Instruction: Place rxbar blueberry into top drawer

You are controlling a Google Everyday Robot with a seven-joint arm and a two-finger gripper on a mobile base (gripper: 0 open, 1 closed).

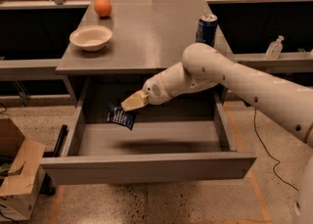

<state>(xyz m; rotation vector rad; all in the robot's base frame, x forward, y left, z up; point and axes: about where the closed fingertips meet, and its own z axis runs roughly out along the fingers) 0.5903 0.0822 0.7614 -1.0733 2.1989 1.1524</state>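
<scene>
Right now the rxbar blueberry [121, 116] is hanging just left of and below the claw [134, 101], left of the frame's centre. The claw is opening its fingers on the wrapper's upper right edge and gripping nothing else. The bar's long axis is running roughly across the frame, dipping a little toward the right. It is dangling over the back left part of the top drawer [146, 168], which is standing pulled wide open across the lower half of the frame. As far as I can tell, the bar is not touching the drawer floor. I am judging that the release calls for little more than opening the fingers, since the bar is already hanging within the drawer's walls. The white arm [234, 81] is reaching in from the right edge.

A cardboard box [17, 179] is sitting on the speckled floor at lower left. The grey bench [156, 42] is carrying a pale bowl [91, 37], an orange [102, 7] behind it, and a blue can [206, 29] further right. A small bottle [275, 47] is standing on a ledge at the far right.
</scene>
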